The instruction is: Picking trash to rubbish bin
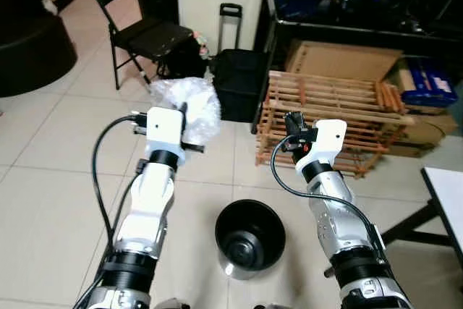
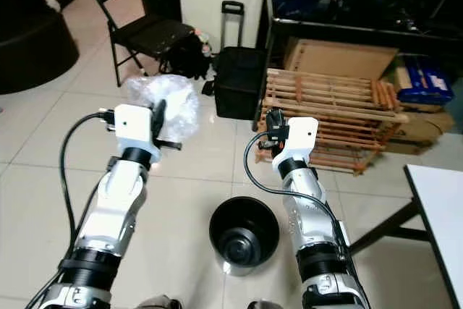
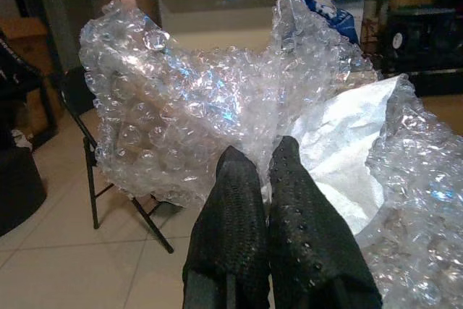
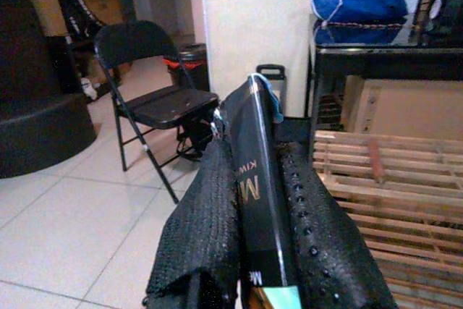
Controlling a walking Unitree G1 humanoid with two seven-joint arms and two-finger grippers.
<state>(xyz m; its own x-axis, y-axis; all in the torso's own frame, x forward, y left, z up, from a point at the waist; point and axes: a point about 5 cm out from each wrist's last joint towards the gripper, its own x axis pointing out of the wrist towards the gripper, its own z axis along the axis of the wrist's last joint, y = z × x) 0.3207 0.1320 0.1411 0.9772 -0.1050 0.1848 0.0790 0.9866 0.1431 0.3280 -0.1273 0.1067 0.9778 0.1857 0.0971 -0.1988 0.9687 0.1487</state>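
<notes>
We see our left gripper (image 3: 259,161) with its two black fingers pressed together on a crumpled sheet of clear bubble wrap (image 3: 217,99), held raised ahead of us above the pale tiled floor (image 1: 43,200). Our right gripper (image 4: 257,171) pinches a flat black carton with pale lettering (image 4: 255,179) between its fingers. The head views add the round black rubbish bin (image 1: 249,236) standing on the floor between both arms, below the held trash, near a wooden slatted crate (image 1: 325,117) and a black folding chair (image 1: 141,30).
</notes>
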